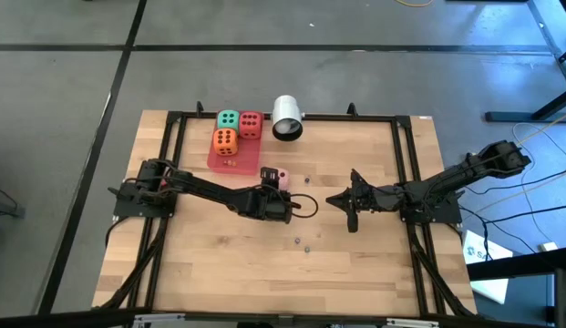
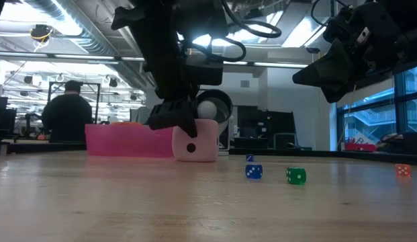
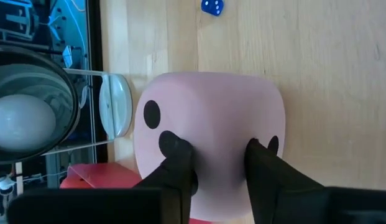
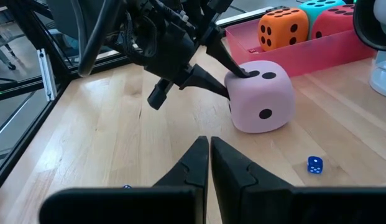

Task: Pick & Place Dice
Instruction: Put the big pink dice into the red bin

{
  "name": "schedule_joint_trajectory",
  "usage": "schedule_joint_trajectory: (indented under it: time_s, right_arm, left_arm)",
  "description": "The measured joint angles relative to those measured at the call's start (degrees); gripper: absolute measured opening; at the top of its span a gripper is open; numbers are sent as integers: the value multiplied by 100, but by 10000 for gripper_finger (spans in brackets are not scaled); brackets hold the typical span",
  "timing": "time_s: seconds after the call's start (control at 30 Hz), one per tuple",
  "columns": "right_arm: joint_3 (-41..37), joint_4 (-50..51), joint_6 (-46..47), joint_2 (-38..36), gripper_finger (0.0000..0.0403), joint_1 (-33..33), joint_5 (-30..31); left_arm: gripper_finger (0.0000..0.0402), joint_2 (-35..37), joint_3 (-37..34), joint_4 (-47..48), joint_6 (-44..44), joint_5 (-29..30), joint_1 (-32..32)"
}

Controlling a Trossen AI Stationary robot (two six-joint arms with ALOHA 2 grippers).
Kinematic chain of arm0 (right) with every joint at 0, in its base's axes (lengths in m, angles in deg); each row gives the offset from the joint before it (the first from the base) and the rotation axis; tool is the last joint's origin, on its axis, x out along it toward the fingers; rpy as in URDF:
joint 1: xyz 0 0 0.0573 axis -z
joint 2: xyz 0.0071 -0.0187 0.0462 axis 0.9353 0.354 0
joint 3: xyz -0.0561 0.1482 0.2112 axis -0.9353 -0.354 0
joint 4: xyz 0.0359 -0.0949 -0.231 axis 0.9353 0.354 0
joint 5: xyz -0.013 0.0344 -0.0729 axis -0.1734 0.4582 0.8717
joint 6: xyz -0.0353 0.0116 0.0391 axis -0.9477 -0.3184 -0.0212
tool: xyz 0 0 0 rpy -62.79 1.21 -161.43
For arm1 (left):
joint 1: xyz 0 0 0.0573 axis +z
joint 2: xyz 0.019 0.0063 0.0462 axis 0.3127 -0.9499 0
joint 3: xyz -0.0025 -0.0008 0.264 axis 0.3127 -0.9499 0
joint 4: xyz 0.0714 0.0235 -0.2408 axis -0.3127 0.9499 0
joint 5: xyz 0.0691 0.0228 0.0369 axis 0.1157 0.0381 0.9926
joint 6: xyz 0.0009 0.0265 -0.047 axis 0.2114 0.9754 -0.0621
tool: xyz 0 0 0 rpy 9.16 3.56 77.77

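Observation:
The pink die [image 1: 282, 178] stands on the table just right of the pink tray [image 1: 215, 160]; it also shows in the low view [image 2: 198, 141]. The green die [image 1: 228, 119], red die [image 1: 251, 124] and orange die [image 1: 225, 140] sit in the tray. My left gripper [image 1: 274, 185] is at the pink die's near-left side, shut on it. My right gripper [image 1: 343, 200] hovers shut and empty to the right of the pink die, fingertips together [image 4: 209, 149]. My left gripper pinches the soft pink die at its near-left upper edge [image 4: 237, 84], one finger [image 4: 241, 73] on the top face and one [image 4: 225, 92] on the side face. The fingers slant down from the table's left. The die rests with its bottom on the table [image 2: 195, 158].
A white cylinder [image 1: 287, 117] lies at the table's far edge, right of the tray. Tiny dice lie on the wood: blue [image 2: 254, 171], green [image 2: 296, 175], orange [image 2: 402, 170]. A person [image 2: 67, 111] stands in the room beyond the table.

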Motion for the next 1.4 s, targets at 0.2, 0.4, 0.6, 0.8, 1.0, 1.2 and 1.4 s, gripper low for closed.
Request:
schedule_joint_trajectory:
  time_s: [0.2, 0.4, 0.6, 0.8, 1.0, 1.2, 1.4]
  right_arm:
    - [0, -1, 0, 0, 20, 0, 0]
    - [0, -2, 0, 0, 20, 0, 0]
    - [0, -2, -20, -2, 20, 0, 0]
    - [0, -2, -65, 0, 20, 0, 0]
    - [0, -2, -157, 0, 20, 0, 0]
    - [0, -5, -192, 0, 20, 0, 28]
    - [0, -8, -195, 0, 20, 4, 49]
  left_arm:
    - [76, 4, 0, -4, 24, -11, 0]
    - [74, 71, 0, -1, 29, -60, 0]
    - [73, 320, 105, 125, 27, -93, 0]
    - [51, 637, 153, 157, 27, -268, 4]
    - [49, 754, 151, 180, 33, -360, -8]
    - [47, 754, 154, 256, 116, -230, -4]
    - [46, 763, 613, 1138, -19, 42, -4]
